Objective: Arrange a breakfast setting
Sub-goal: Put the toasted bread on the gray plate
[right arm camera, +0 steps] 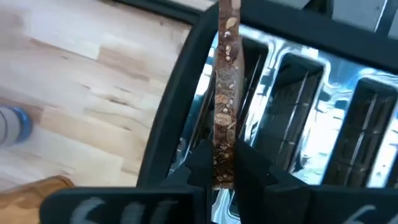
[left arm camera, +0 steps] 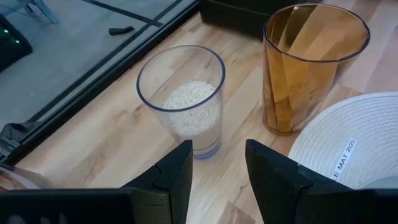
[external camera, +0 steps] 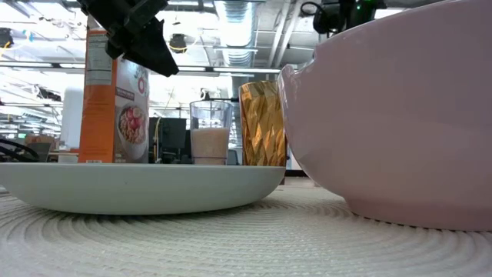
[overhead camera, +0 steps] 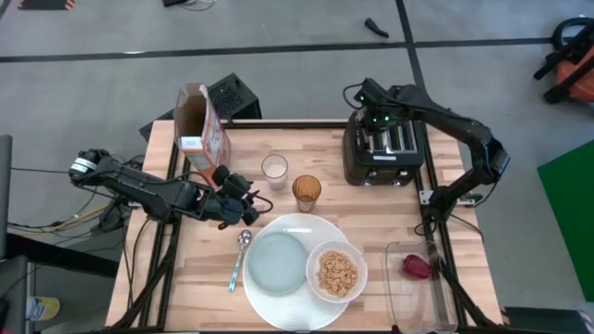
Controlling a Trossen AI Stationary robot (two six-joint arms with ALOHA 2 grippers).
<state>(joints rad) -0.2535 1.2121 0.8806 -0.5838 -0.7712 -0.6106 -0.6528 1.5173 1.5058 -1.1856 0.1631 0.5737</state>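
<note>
The right gripper (right arm camera: 222, 163) hangs over the toaster (overhead camera: 383, 153) at the far right of the table (overhead camera: 186, 269), its jaws closed on the toast (right arm camera: 226, 93), which stands on edge between them above the toaster's slots. The left gripper (left arm camera: 217, 168) hovers over the table near its middle, just beside the far left edge of the mat (overhead camera: 306, 225), its jaws a little apart with nothing between them; it faces the clear glass (left arm camera: 181, 99) holding something white and the amber glass (left arm camera: 311, 65) next to it. Both glasses stand upright, near each other but apart, between the cereal box (overhead camera: 201, 130) and the toaster. The round white mat lies at the near middle of the table. On it rest the grey-blue plate (overhead camera: 277, 261) to the left and the white bowl (overhead camera: 337, 273) to the right, just beside each other; the bowl holds tan cereal (overhead camera: 338, 274). The spoon (overhead camera: 239, 260) lies on the table against the mat's left edge, bowl end pointing away from the near edge. To the right of the mat a clear tray (overhead camera: 408, 297) sits on the table with a dark red fruit (overhead camera: 418, 267) in its far part. The cereal box stands open at the far left of the table.
</note>
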